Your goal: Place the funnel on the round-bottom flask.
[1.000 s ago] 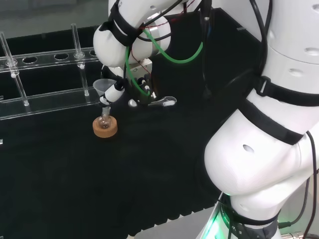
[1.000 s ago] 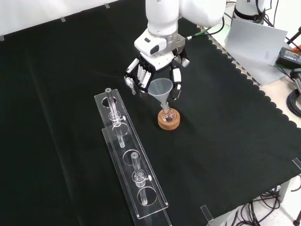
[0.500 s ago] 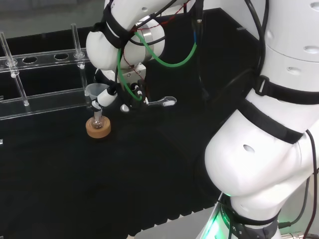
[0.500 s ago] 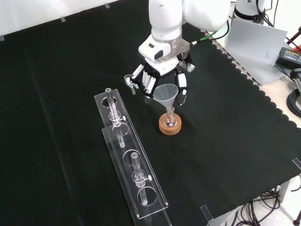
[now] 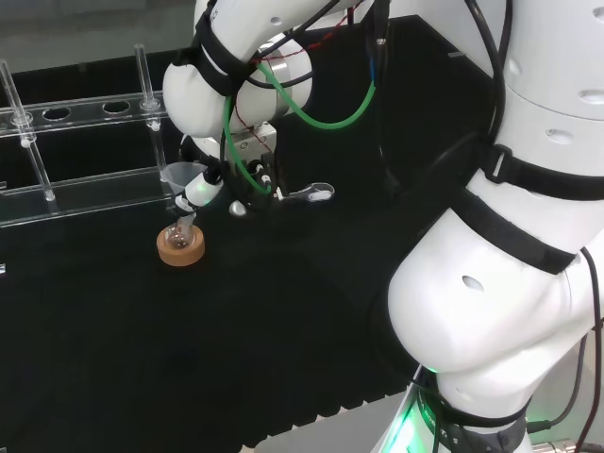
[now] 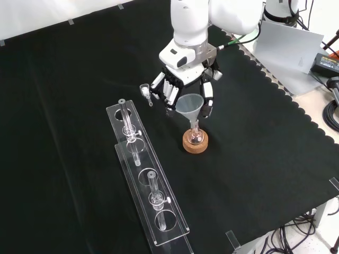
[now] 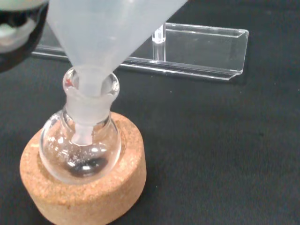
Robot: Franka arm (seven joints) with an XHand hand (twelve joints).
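Observation:
A translucent funnel is pinched at its cone between the fingers and thumb of the hand. Its stem sits inside the neck of the small round-bottom flask, which rests on a cork ring. The wrist view shows the funnel close up, its stem reaching down through the neck into the flask on the cork ring. In the head view the hand holds the funnel above the flask, which leans a little on the cork ring.
A clear rack with tubes lies left of the flask in the front view, and behind it in the head view. A small clear piece lies on the cloth by the fingers. A grey box sits beyond the cloth's right edge.
The hand carried the funnel leftward in the head view and lower in the front view. The flask and its cork ring slid the same way, and the flask now leans.

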